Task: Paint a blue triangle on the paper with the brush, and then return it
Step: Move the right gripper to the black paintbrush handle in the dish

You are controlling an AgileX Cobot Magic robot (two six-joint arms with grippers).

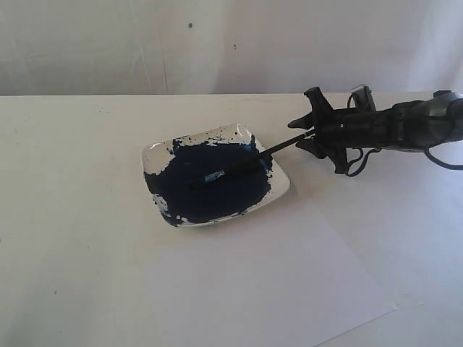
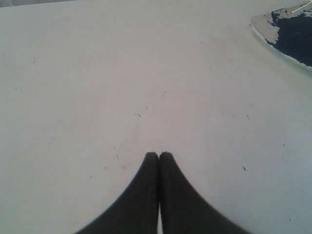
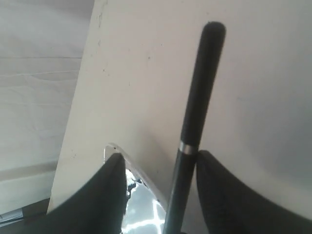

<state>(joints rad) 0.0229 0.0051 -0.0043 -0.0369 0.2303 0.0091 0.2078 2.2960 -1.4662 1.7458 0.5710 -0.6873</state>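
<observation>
Exterior, dish: a white square dish [image 1: 155, 155] sits on the table [image 1: 72, 217], with dark blue paint [image 1: 210, 191] pooled across its middle.
Exterior, brush: the brush [image 1: 246, 163] lies slanted, its bristle end in the dish's paint and its handle running out past the dish's far right corner.
Exterior, paper: the paper [image 1: 289, 289] lies flat and plain white, just in front of the dish and to the right.
Exterior, right gripper: the right gripper [image 1: 302, 134] is just beyond the dish's right corner, at the handle's end.
Left wrist, left gripper: the left gripper [image 2: 159, 156] has its fingertips pressed together with nothing between them. It is over bare table, well apart from the dish [image 2: 263, 27].
Right wrist, right gripper: the right gripper [image 3: 160, 155] is spread wider than the brush [image 3: 195, 112]. The handle passes between the fingers [image 3: 107, 195], close to one and clear of the other.
Right wrist, silver band: the silver band [image 3: 188, 146] sits level with the fingertips.
</observation>
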